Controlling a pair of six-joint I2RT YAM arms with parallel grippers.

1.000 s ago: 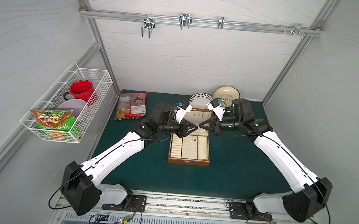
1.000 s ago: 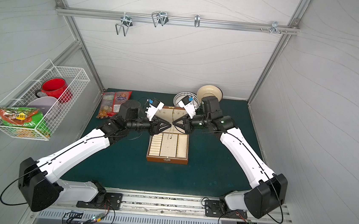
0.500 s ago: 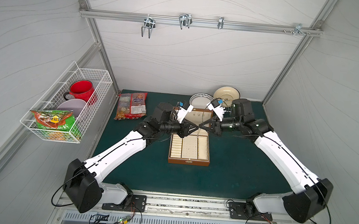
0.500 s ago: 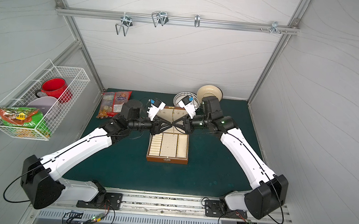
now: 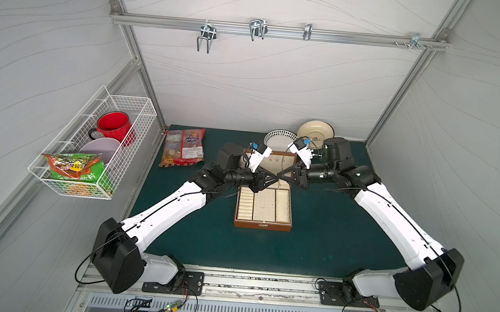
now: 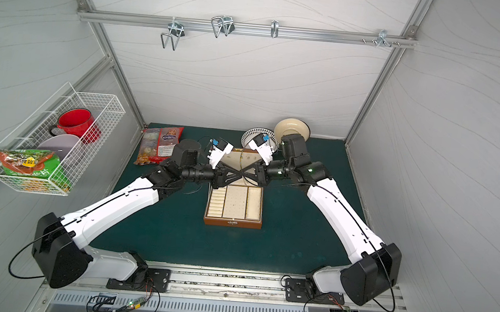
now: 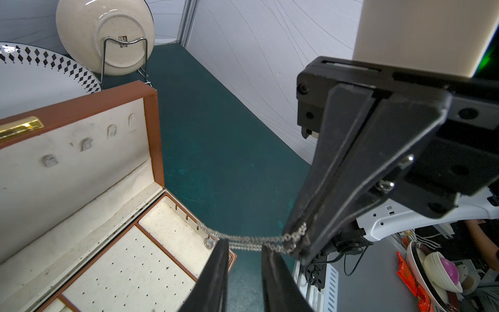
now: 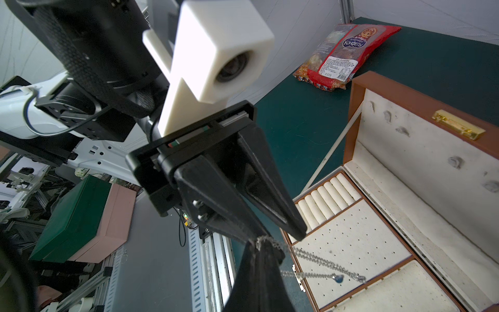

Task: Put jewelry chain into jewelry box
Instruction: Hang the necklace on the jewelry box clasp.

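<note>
Right gripper (image 7: pixel 298 244) pinches one jewelry chain (image 7: pixel 253 240) above one jewelry box (image 7: pixel 154 129).

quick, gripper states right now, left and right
Left gripper: open, jaws apart, clamping nothing.
Right gripper: shut on the thin silvery metal necklace chain.

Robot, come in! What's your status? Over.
Right pincer shut on chain. Left pincer open, near it. Chain hangs over open box. Nothing in the way.
</note>
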